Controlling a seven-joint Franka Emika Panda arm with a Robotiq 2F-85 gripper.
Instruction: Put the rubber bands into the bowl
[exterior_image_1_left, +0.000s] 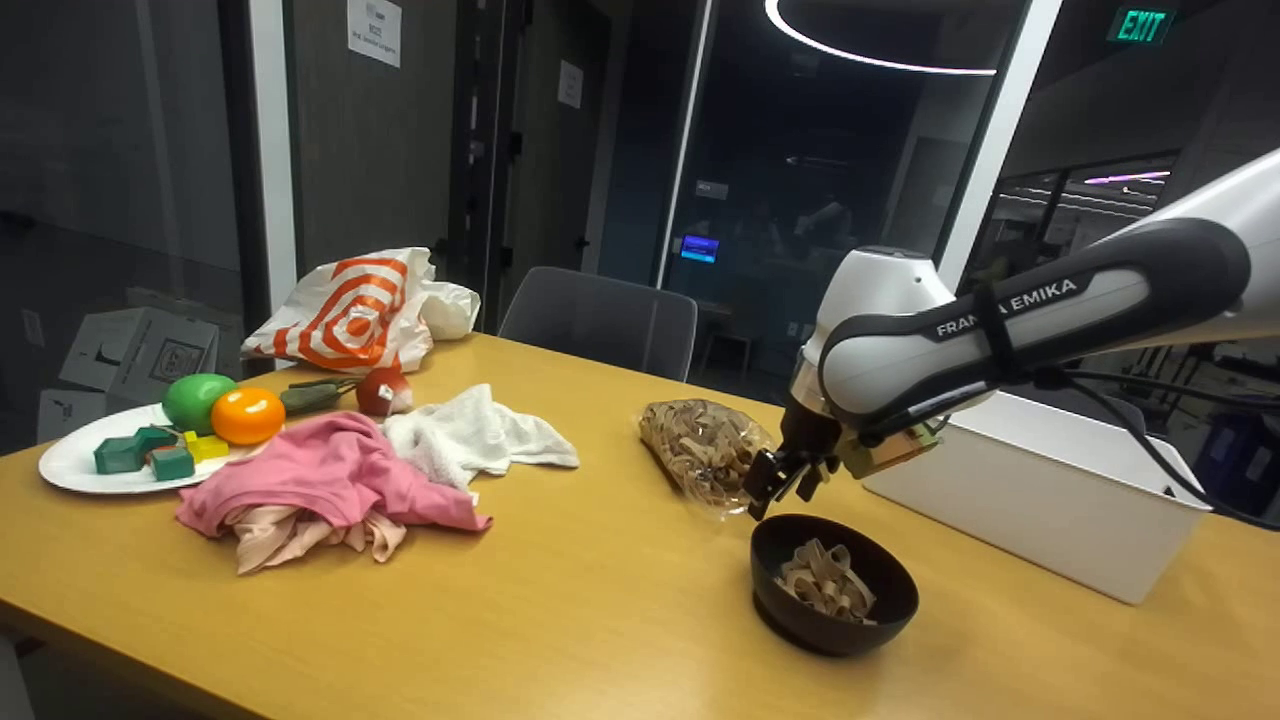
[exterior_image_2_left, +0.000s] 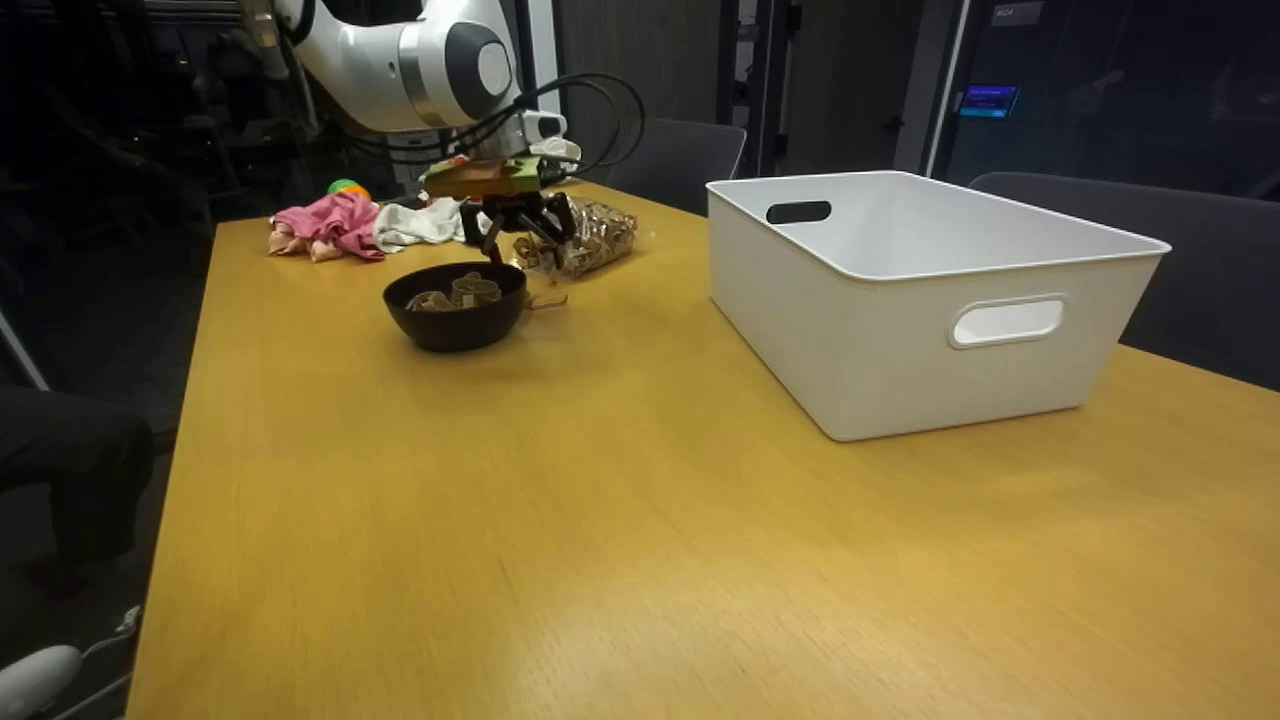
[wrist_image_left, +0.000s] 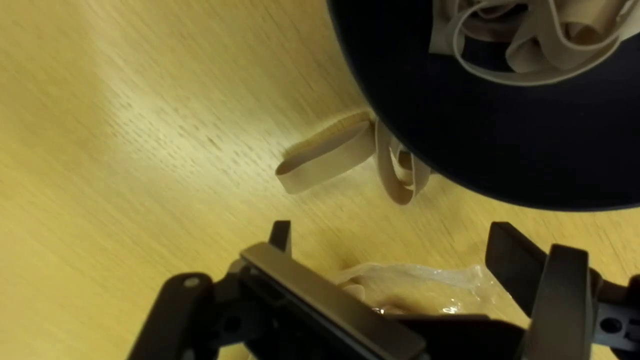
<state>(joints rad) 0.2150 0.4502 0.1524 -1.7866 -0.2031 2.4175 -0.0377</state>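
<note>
Bands (exterior_image_1_left: 830, 582) partly transferred.
Some lay in the bowl (exterior_image_2_left: 455, 328); loose bands (wrist_image_left: 327, 167) on the table (wrist_image_left: 150, 225) beside it apparently remained, others in a bag (exterior_image_1_left: 700, 440). The claw (wrist_image_left: 392, 240) stood wide, empty.

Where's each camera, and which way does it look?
An exterior view: raised, facing across the table toward the pink cloth and bowl; arm and gripper at right.
An exterior view: near the white box, facing along the table; arm and gripper at upper left.
Wrist view: mounted on the arm, facing down at rubber bands beside the bowl; open fingers at bottom.
Both exterior views share bowl, white box and arm.
</note>
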